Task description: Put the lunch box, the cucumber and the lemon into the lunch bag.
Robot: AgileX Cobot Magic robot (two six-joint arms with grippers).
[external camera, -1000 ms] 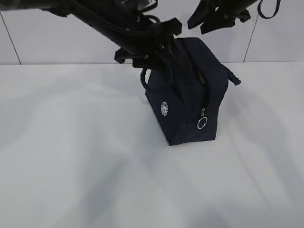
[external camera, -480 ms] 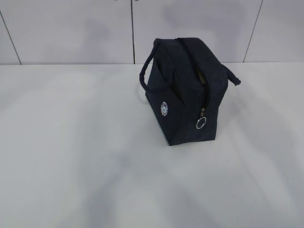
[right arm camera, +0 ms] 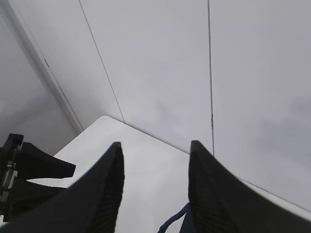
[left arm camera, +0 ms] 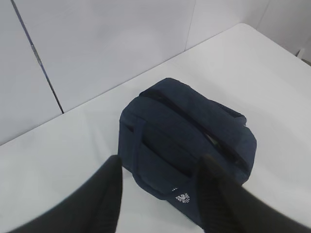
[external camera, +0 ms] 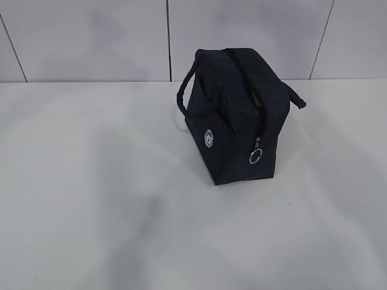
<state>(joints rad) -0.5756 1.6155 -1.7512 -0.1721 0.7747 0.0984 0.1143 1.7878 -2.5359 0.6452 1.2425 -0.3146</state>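
Note:
The dark navy lunch bag stands upright on the white table, its zipper ring pull hanging on the near end. Its top slit gapes a little and shows something pale inside. The lunch box, cucumber and lemon are not in view. My left gripper is open and empty, high above the lunch bag. My right gripper is open and empty, raised and facing the wall; a bit of a navy bag handle shows below it. Neither gripper appears in the exterior view.
The white table spreads around the bag. A tiled white wall stands close behind it. Part of the other arm shows at the left edge of the right wrist view.
Both arms, over the bag a second ago, have lifted out of the exterior view. The bag has stayed in place.

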